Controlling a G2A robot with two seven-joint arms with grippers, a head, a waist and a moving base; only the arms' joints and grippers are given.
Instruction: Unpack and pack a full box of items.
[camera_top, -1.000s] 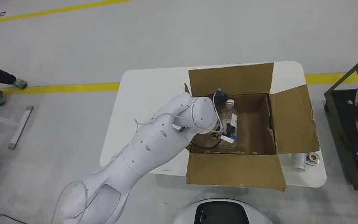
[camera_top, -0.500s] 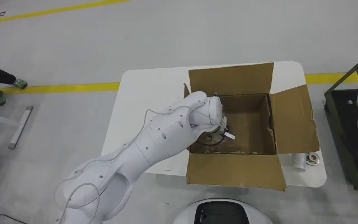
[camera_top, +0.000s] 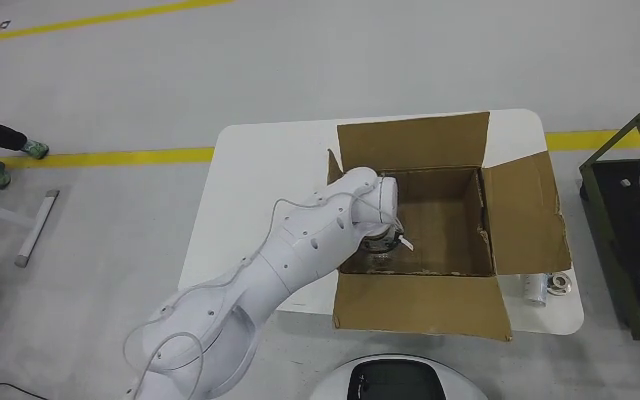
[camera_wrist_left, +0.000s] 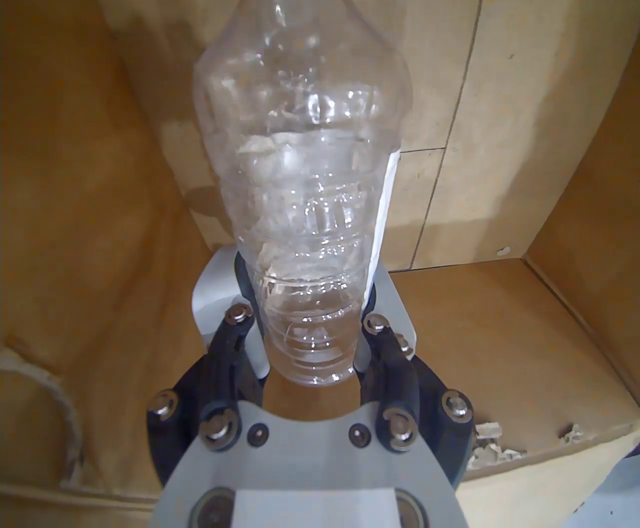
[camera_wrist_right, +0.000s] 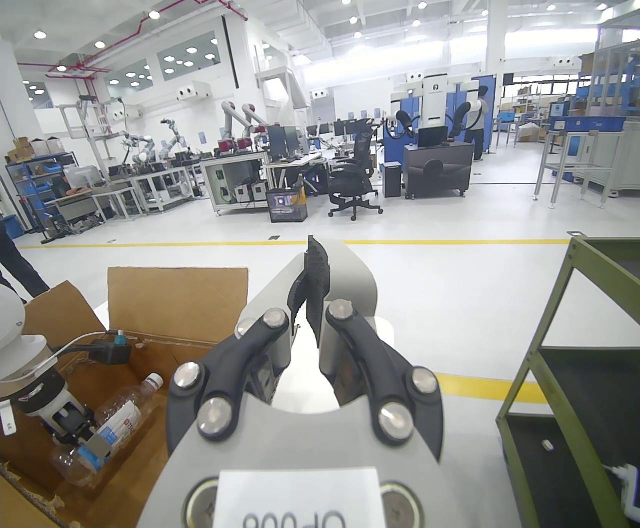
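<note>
The left arm (camera_top: 300, 240) has tucked closer to one wall of the box (camera_top: 415, 140), left gripper (camera_wrist_left: 307, 320) opening around the clear bottle (camera_wrist_left: 305, 175) near its base, likely to stow it; right gripper (camera_wrist_right: 312, 295) closed, empty.

An open cardboard box (camera_top: 445, 215) sits on the right part of a white round-cornered table (camera_top: 260, 180); its far, right and near flaps are folded outward and lie flat; the brown floor of the box is bare toward its right side; the left arm (camera_top: 310, 240) crosses the table's near left edge, and its wrist is down inside the box against the left wall; a small white tag (camera_top: 405, 243) juts from under the wrist; near the table's near right corner, just beside the right flap, lie a small white cylinder (camera_top: 535, 288) and a ring-shaped item (camera_top: 560, 283); a green cart (camera_top: 608, 215) stands at the right edge.
</note>
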